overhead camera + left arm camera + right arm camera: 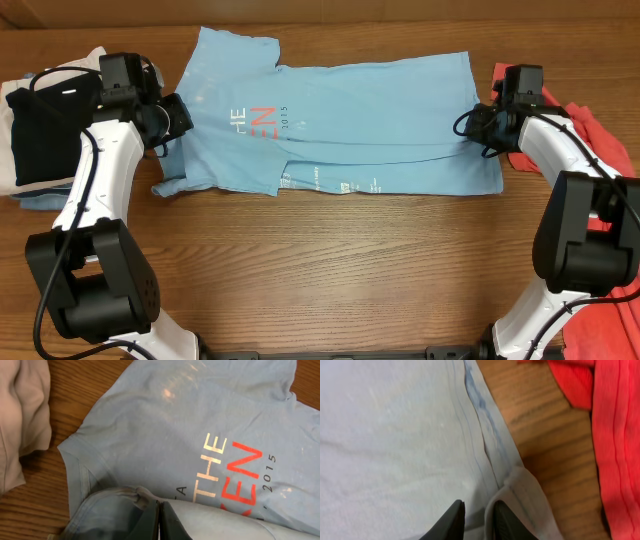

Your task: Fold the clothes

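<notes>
Looking down on brown wood-grain table (pixel 320 270), with 2 black-and-white arms reaching in from the near edge, 1 per side.

Got light sky-blue short-sleeved cotton T-shirt (pixel 380 110) lying sideways across far-centre of table. Sleeves to left, hem to right. White "THE", red "EN" and small "2015" print face up near the left end. Near long edge folded over onto the body, small white print showing on that strip. Rest flat, lightly creased.

Right of T-shirt, seeing loose coral-red garments (pixel 600 150) heaped at table's right edge, close beside the hem and partly behind the right arm. More coral cloth at near-right corner.

Left of T-shirt, seeing stack of folded pieces with black piece (pixel 45 130) on top. Beige cloth (pixel 20 420) sits close beside the sleeve, blue layer peeking out below.

Left gripper (pixel 159 522) sits at the sleeve end (pixel 178 118). Fingers pressed together, clenched on a raised pinch of T-shirt fabric.

Right gripper (pixel 475 521) sits at the hem end (pixel 478 125). Fingers slightly apart, grasping a lifted fold of T-shirt hem, with bare wood and coral cloth just beyond.
</notes>
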Tool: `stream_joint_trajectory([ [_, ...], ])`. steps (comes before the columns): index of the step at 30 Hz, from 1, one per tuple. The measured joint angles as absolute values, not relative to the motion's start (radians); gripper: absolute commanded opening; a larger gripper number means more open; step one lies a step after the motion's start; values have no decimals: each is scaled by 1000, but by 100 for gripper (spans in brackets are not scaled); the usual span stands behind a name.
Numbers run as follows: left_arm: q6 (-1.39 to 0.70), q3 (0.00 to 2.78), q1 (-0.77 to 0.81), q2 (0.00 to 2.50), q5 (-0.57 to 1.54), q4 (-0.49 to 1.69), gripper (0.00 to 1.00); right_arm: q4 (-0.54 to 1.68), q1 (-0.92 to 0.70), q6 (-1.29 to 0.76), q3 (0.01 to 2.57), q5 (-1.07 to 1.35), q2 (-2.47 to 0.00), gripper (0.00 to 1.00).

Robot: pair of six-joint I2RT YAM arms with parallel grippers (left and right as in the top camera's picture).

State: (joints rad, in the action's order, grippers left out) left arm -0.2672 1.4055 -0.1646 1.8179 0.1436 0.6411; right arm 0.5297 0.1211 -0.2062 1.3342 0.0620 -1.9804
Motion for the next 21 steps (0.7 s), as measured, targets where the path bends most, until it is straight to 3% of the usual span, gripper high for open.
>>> stream_joint_trajectory([
  [10, -290, 1405, -165, 1818, 193, 742, 4, 439, 121, -206, 1334, 62, -1980, 23],
  [21, -389, 1405, -177, 1818, 395, 739, 4, 426, 121, -206, 1334, 62, -1980, 23],
])
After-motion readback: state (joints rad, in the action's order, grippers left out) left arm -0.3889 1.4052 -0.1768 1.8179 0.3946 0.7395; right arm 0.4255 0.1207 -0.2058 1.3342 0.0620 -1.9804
